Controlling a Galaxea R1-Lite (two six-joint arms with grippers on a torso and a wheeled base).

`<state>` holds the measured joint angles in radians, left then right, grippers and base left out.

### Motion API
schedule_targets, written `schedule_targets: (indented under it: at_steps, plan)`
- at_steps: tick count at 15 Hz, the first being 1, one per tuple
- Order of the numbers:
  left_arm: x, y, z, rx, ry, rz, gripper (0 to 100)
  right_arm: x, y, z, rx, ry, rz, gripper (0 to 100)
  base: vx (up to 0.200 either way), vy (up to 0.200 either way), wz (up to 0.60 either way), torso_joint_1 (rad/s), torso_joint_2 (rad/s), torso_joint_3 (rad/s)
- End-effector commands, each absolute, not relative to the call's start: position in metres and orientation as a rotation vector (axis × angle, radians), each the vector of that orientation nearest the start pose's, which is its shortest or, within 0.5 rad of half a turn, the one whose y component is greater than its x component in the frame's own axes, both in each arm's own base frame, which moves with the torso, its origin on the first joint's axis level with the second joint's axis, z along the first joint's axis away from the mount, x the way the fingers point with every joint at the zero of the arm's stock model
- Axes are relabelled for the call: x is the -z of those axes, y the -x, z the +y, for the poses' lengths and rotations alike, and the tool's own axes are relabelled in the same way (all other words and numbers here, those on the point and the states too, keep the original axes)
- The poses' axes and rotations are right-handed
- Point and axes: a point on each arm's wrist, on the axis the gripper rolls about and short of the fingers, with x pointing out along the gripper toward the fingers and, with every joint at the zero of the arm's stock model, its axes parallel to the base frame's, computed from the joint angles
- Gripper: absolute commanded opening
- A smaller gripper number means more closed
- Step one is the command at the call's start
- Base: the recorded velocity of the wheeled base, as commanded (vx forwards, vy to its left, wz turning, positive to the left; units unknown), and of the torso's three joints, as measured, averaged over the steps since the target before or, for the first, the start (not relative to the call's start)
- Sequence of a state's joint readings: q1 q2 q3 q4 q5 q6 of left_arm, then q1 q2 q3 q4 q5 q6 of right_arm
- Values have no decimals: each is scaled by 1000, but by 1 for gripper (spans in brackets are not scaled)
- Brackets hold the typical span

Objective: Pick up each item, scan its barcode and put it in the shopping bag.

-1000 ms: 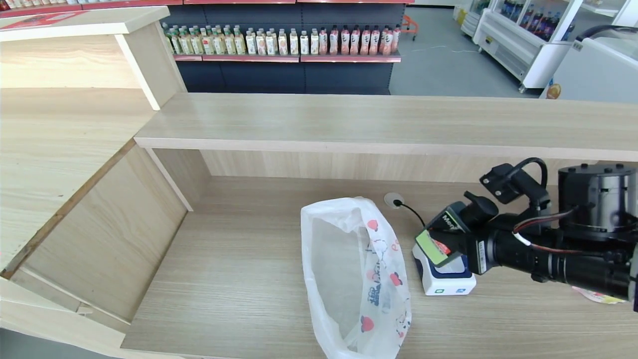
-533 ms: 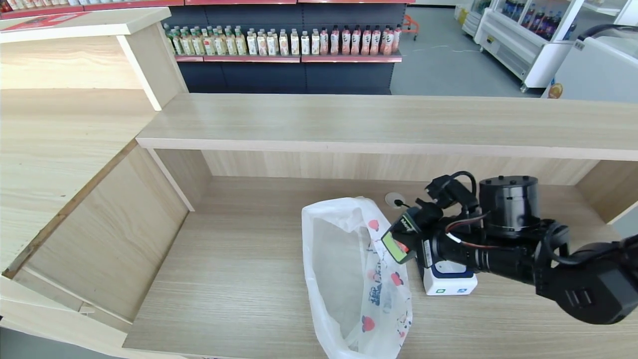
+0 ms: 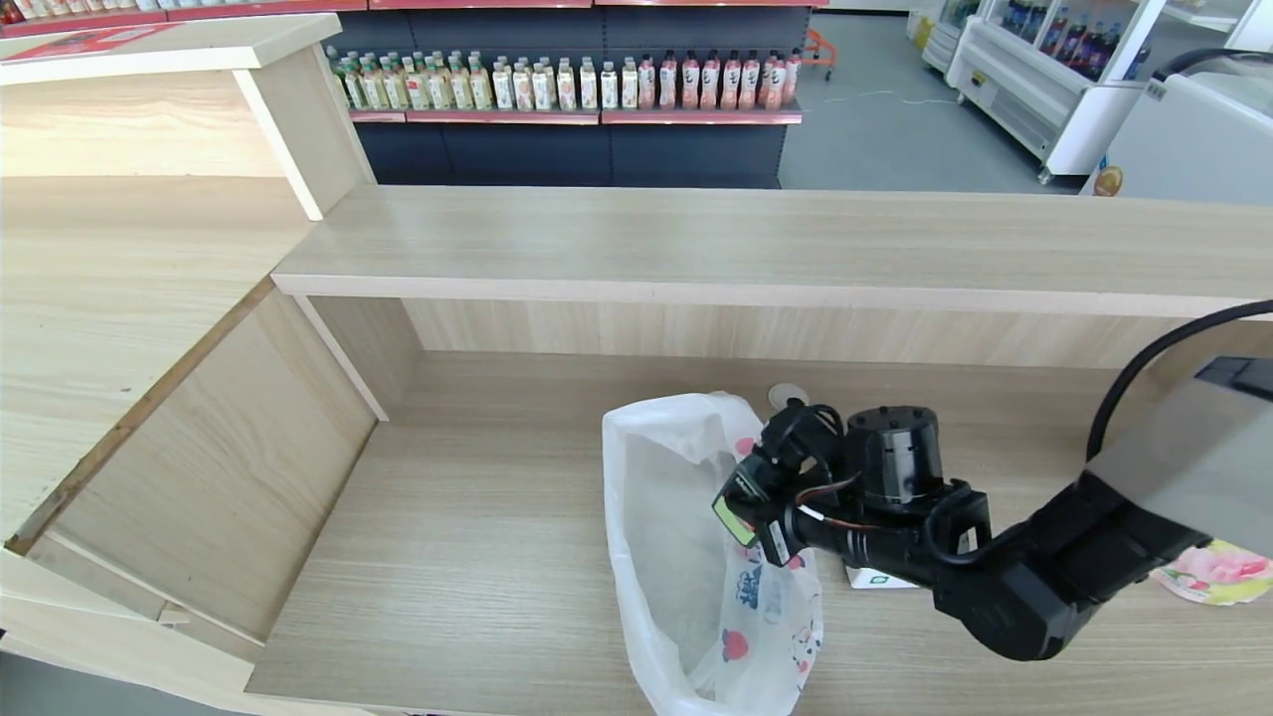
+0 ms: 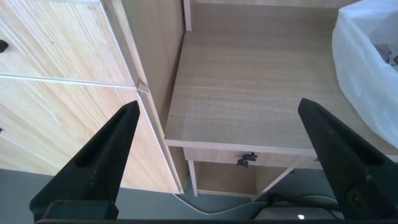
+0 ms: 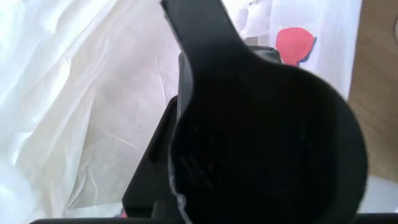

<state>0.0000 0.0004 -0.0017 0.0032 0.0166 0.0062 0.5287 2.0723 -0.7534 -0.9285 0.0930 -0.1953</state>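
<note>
Clamps green-edged item (image 3: 732,520) between fingers of right gripper (image 3: 743,502) over shopping bag (image 3: 664,527) mouth, evidently for release inside. Holds fingers of left gripper (image 4: 219,109) wide apart, empty.

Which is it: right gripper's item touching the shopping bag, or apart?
Cannot tell. In the head view the item in the right gripper overlaps the rim of the shopping bag; neither contact nor gap is plain.

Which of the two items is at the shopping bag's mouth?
The green-faced item held in the right gripper; the pink packet lies on the counter, far to the robot's right.
</note>
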Motion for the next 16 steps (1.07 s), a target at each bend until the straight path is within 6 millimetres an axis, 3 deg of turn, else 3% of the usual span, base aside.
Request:
schedule_targets:
  at_steps: [1, 4, 5, 8, 9, 12, 14, 16]
  plan:
    - [-75, 23, 0, -17, -6, 3, 100, -49, -323, 192, -655, 299, 330, 0, 0, 0, 0, 0, 0, 0]
    - [-76, 23, 0, -17, -6, 2, 100, -44, -332, 201, -663, 315, 315, 0, 0, 0, 0, 0, 0, 0]
    - [-76, 23, 0, -17, -6, 2, 100, -42, -334, 205, -669, 315, 308, 100, 0, 0, 0, 0, 0, 0]
    - [-76, 23, 0, -17, -6, 2, 100, -51, -336, 212, -679, 284, 276, 100, 0, 0, 0, 0, 0, 0]
    - [-76, 23, 0, -17, -6, 2, 100, -63, -336, 212, -673, 233, 259, 100, 0, 0, 0, 0, 0, 0]
    - [-76, 23, 0, -17, -6, 2, 100, -109, -327, 199, -637, 64, 214, 100, 0, 0, 0, 0, 0, 0]
    - [-76, 23, 0, -17, -6, 2, 100, -156, -302, 184, -614, -86, 191, 100, 0, 0, 0, 0, 0, 0]
    - [-76, 23, 0, -17, -6, 2, 100, -186, -273, 163, -601, -115, 235, 100, 0, 0, 0, 0, 0, 0]
